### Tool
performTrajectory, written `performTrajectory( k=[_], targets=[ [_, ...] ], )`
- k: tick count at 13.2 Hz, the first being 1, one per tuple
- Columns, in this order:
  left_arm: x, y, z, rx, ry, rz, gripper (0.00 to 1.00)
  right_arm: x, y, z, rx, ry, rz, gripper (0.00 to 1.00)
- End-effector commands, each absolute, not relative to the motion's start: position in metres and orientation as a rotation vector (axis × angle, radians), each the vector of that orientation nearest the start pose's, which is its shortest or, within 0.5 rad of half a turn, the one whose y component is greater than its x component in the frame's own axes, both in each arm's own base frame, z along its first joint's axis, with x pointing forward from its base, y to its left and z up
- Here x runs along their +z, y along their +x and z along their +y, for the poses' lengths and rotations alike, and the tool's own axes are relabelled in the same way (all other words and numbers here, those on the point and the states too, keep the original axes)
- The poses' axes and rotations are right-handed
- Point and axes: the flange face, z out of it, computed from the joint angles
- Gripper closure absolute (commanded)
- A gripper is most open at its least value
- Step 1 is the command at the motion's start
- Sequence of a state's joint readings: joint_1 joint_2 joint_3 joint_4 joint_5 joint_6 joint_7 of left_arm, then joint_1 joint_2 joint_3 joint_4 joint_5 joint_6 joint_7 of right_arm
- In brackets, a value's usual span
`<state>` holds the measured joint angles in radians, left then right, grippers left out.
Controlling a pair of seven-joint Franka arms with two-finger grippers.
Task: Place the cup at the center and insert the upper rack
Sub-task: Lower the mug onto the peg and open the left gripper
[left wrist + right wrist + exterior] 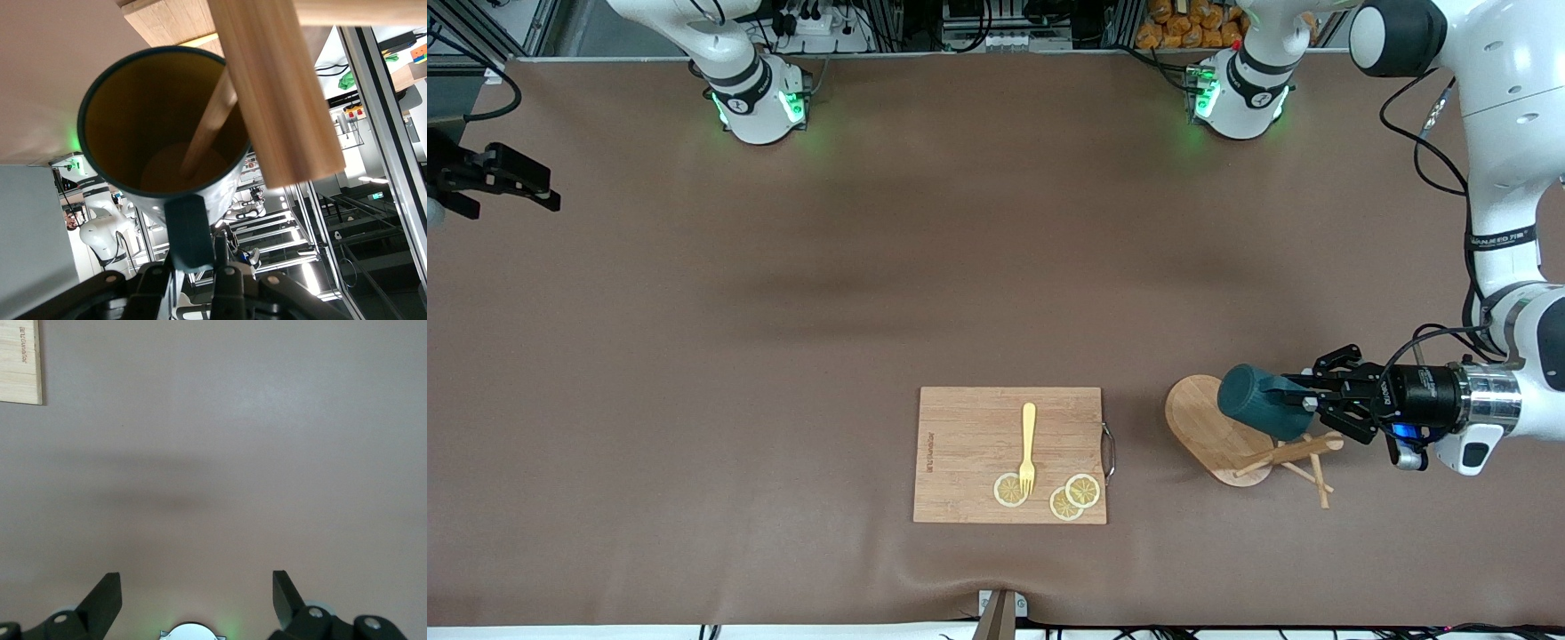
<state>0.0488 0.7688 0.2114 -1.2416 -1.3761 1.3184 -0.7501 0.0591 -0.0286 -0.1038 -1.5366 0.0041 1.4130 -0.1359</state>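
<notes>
The left gripper (1309, 402) is clamped on the handle of the cup (1258, 400), which hangs mouth-sideways on a peg of the upper rack (1227, 431) near the left arm's end, while the right gripper (195, 597) waits with fingers apart.

The brown table cover (783, 356) is unevenly lit. Metal framing (373, 133) and shelving are seen around it.

Rack peg (207, 130) inside cup (160, 127).
</notes>
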Motion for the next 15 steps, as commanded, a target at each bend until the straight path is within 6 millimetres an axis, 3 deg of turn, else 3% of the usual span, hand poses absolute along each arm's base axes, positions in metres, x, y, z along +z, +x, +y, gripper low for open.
performTrajectory(
  k=[1,5,15],
  targets=[
    [0.359,0.717,0.018,-0.974,1.561,0.98,1.0,0.644,0.528,-0.02,0.153,-3.11,-0.129,0.0],
    [0.354,0.719,0.028,-0.97,1.513,0.98,1.0,0.643,0.527,-0.02,0.158,-3.11,-0.129,0.0],
    [0.347,0.721,0.03,-0.973,1.47,0.975,1.0,0.642,0.527,-0.02,0.167,-3.109,-0.129,0.0]
  ],
)
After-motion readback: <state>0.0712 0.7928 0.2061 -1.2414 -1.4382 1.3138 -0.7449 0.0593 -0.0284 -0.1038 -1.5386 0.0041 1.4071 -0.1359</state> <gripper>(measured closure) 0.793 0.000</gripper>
